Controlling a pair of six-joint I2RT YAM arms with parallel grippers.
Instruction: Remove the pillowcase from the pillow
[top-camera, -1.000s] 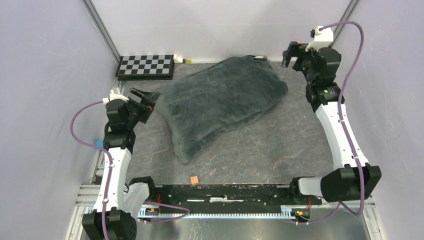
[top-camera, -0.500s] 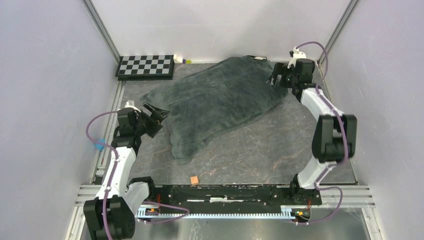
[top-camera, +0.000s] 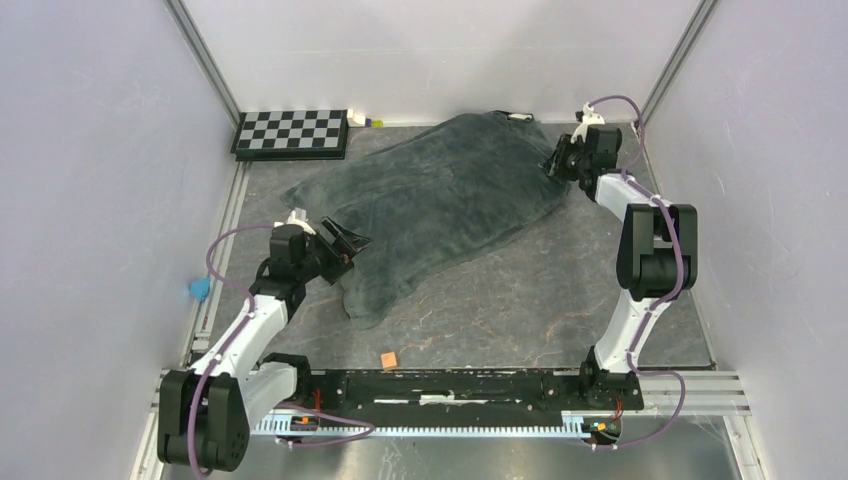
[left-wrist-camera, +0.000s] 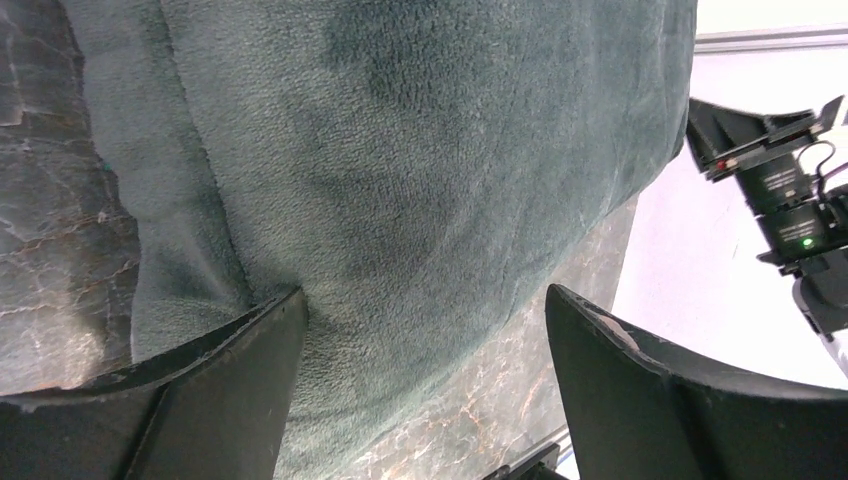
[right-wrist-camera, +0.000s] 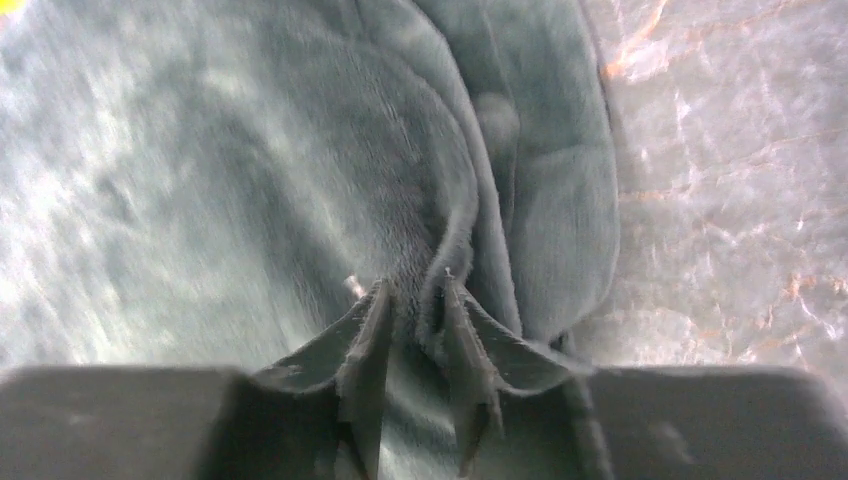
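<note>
Your right hand has dropped, apparently pinching the pillowcase; left hand arrives spread wide, empty. Stripping can start.

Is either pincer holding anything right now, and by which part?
Right pincer pinches a fold of the dark grey-green plush pillowcase at its far right edge. Left pincer is open against the near-left end, holding nothing.

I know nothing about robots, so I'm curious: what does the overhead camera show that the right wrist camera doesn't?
Only overhead: the black-and-white checkerboard, a small orange block, and the open left gripper. Only right wrist: the right gripper pinching a fabric fold, close up. Both: the dark grey-green plush pillowcase on the dark marbled table.
</note>
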